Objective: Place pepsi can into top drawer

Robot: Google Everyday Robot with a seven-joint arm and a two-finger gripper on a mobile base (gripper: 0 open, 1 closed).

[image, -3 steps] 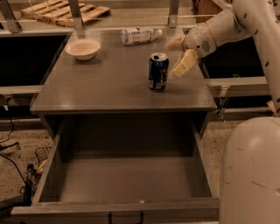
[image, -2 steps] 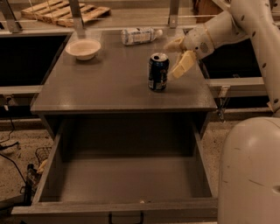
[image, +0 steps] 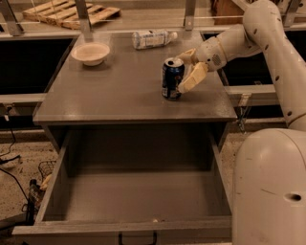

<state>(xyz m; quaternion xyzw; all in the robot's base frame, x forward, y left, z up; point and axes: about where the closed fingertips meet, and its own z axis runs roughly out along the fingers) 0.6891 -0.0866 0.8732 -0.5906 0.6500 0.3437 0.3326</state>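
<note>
The pepsi can [image: 172,79], dark blue with a silver top, stands upright on the grey cabinet top [image: 119,91], right of centre. My gripper [image: 186,67] reaches in from the right and is open, its pale fingers [image: 192,79] spread just right of the can, very near or touching its side. The top drawer [image: 134,225] is pulled fully out below the cabinet top, wide, deep and empty, with a small dark handle at its front panel.
A pale bowl [image: 91,52] sits at the cabinet top's back left. A clear plastic bottle with a white label [image: 153,38] lies on its side at the back. My white base [image: 267,191] stands at the drawer's right. Wooden pallets [image: 71,12] lie behind.
The gripper has moved slightly left, closer to the can's right side. The can and drawer have not moved.
</note>
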